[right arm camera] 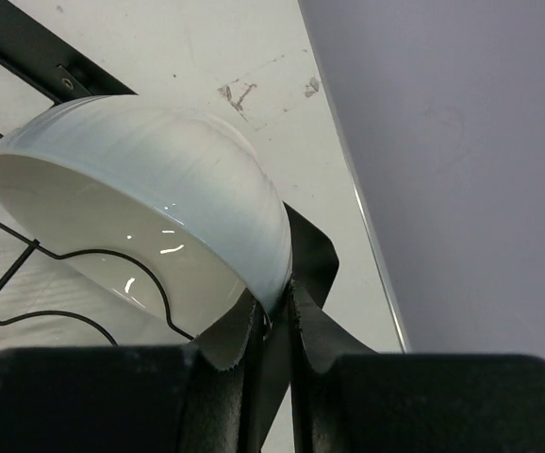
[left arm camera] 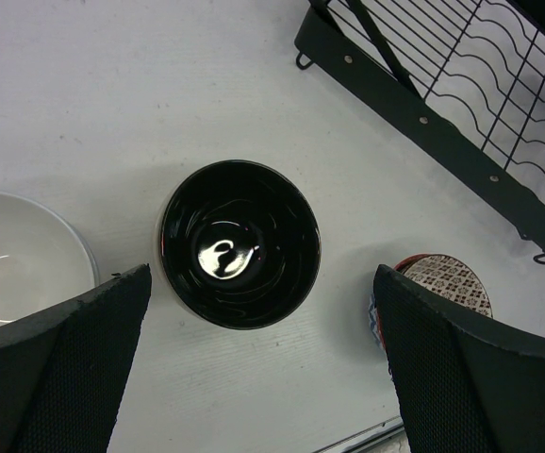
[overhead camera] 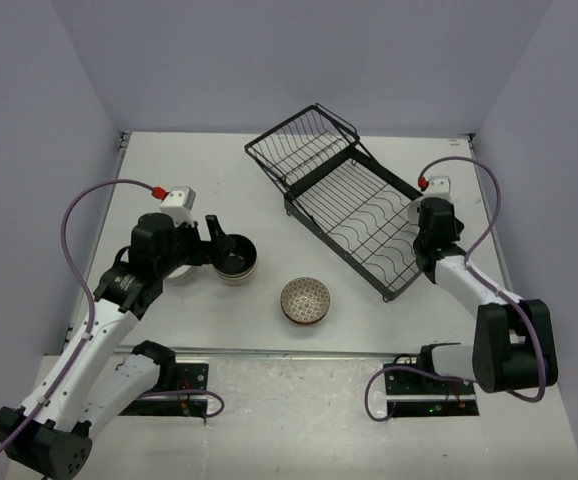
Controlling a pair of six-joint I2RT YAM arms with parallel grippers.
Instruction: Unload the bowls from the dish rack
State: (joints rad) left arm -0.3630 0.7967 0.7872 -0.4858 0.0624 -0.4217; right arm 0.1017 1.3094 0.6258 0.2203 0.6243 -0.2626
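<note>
The black wire dish rack (overhead camera: pixel 354 215) lies at the back right; it also shows in the left wrist view (left arm camera: pixel 442 142). My right gripper (right arm camera: pixel 277 316) is shut on the rim of a plain white bowl (right arm camera: pixel 150 189), which stands tilted on edge in the rack's wires at its right end (overhead camera: pixel 410 209). My left gripper (left arm camera: pixel 261 276) is open and empty, hovering over the tan bowl with black inside (left arm camera: pixel 239 241), which stands upright on the table (overhead camera: pixel 235 258). A second white bowl (left arm camera: pixel 18 255) sits left of it. A brown patterned bowl (overhead camera: pixel 305 300) stands on the table in front of the rack.
The patterned bowl (left arm camera: pixel 447 283) lies just beyond my left gripper's right finger (left arm camera: pixel 470 368). The table's right edge and the grey wall (right arm camera: pixel 461 142) are close beside the right gripper. The rack's hinged basket section (overhead camera: pixel 304 140) rises at the back.
</note>
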